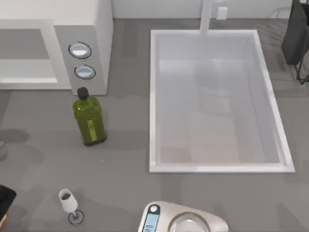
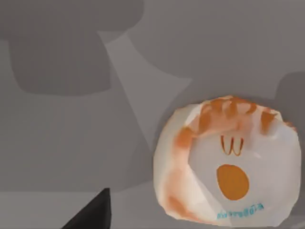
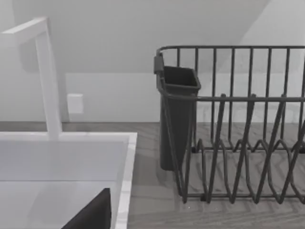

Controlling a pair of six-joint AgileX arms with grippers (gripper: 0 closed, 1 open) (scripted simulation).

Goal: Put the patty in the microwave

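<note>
The microwave point(image 1: 58, 29) stands at the back left of the table, white, with a grey window and two round silver knobs point(image 1: 80, 50) on its grey panel. The patty is in view. A black part of my left arm point(image 1: 5, 200) shows at the front left edge of the table. In the left wrist view, a dark corner of my left gripper point(image 2: 90, 215) hangs over grey tabletop beside the round white patty. A dark corner of my right gripper point(image 3: 90, 214) shows above the sink's rim, facing the dish rack.
A green bottle point(image 1: 89, 118) stands in front of the microwave, with a small wine glass point(image 1: 68, 200) nearer the front. A white sink point(image 1: 277, 125) and faucet point(image 1: 206, 17) fill the middle right. A kitchen scale point(image 1: 186, 221), a dark dish rack point(image 3: 238, 143) and the round white, orange-marked patty point(image 2: 228, 181) are also here.
</note>
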